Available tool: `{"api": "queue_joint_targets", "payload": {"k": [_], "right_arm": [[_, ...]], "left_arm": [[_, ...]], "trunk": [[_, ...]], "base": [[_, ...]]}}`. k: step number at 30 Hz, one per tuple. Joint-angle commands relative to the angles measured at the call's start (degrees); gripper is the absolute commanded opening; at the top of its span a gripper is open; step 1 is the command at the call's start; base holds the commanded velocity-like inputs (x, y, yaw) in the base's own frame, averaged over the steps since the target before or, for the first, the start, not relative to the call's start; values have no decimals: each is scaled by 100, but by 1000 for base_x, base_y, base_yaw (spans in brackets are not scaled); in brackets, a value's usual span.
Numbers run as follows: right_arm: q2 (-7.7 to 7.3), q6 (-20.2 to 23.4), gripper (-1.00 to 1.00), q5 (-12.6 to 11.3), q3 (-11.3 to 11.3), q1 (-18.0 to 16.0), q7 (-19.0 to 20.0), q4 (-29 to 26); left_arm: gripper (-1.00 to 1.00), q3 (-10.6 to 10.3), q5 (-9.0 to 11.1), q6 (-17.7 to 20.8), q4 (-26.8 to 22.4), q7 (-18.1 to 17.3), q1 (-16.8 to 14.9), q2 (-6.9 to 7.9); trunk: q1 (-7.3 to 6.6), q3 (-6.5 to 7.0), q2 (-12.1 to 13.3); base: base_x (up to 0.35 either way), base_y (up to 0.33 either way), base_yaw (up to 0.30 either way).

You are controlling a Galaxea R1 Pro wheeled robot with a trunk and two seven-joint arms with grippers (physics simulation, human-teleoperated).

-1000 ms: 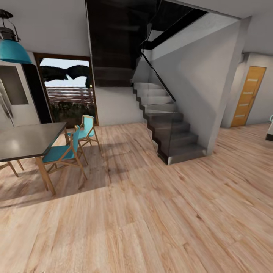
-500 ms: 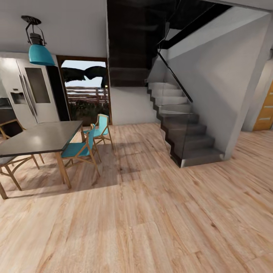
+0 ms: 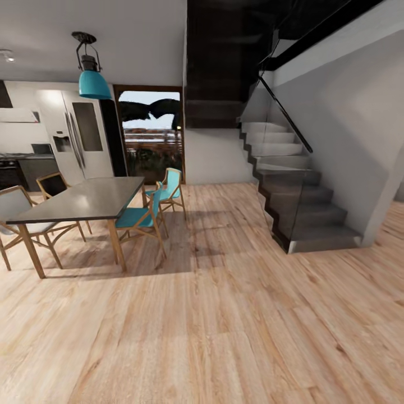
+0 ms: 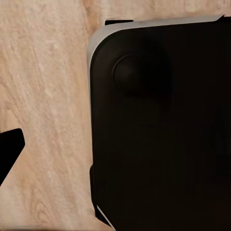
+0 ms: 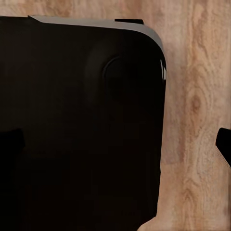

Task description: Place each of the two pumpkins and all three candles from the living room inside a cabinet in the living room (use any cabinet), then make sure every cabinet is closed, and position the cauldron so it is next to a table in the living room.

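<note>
We're looking across a wide wooden floor, pale planks running away toward the far wall. Off to the left stands a dining table, its dark grey tabletop on light wooden legs. Two teal-seated chairs sit tucked along its near right side, one just behind the other, and two more chairs with wooden frames stand on the far left. A teal hanging lamp dangles above the table. Behind that, a pale double-door fridge stands against the wall, right beside a dark-framed glass door with greenery and sky outside. To the right, a grey staircase climbs up and left along a white wall, a dark handrail slanting above it.

Down at the wrists, both cameras stare at the floor past a big black rounded body of the robot. A dark tip pokes in at the frame edge in each wrist view, but whether either pincer is released or clenched, I cannot tell. The pumpkins, candles, cabinet and cauldron: none in sight from here.
</note>
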Motion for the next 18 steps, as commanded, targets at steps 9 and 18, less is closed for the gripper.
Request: {"api": "queue_joint_targets", "payload": {"k": [9, 18], "right_arm": [[1, -25, 100, 6, 1, -3, -6, 5], [1, -28, 100, 6, 1, -3, -6, 5]], "left_arm": [[100, -6, -4, -9, -10, 5, 3, 10], [100, -6, -4, -9, -9, 5, 3, 10]], "trunk": [[0, -5, -2], [0, -5, -2]], "base": [[0, 0, 245], [0, 0, 245]]}}
